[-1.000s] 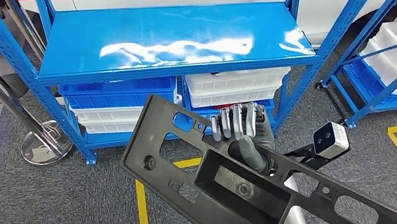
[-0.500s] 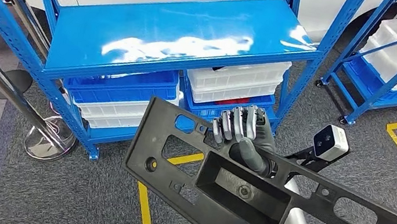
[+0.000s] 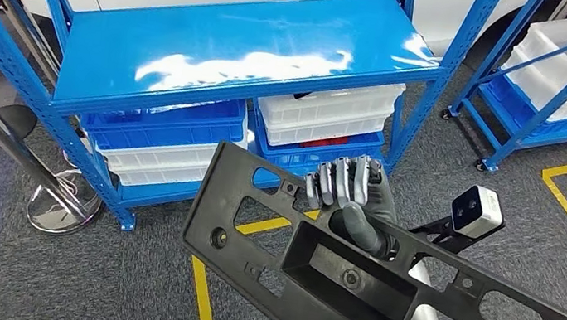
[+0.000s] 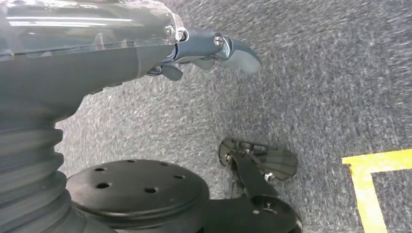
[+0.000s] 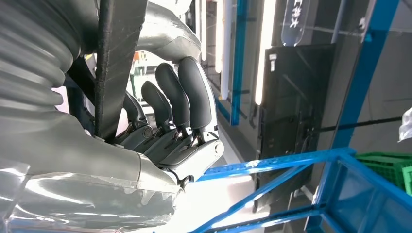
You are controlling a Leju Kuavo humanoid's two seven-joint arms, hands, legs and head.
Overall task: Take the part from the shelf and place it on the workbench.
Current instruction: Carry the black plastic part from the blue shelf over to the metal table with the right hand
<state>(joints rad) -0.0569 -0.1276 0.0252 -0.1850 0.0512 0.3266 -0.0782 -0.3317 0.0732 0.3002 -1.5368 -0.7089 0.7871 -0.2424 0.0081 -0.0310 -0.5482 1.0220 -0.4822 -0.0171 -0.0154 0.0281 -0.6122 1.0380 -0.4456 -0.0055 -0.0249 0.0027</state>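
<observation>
Right hand (image 3: 349, 194) gripping the black part (image 3: 347, 282), carried low at 5 o'clock, clear of the shelf (image 3: 228, 56). Whole view shifted since before: turning away, shelf still ahead. Left hand (image 4: 214, 48) hanging, fingers curled on nothing.

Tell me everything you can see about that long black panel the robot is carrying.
The long black plastic panel looks rigid and matte. It has a deep rectangular recess in the middle, several cut-out windows and small round holes. It is tilted, running from centre frame to the lower right corner, in front of the blue metal shelf. The right hand grips its upper edge, fingers behind, thumb in front.
</observation>
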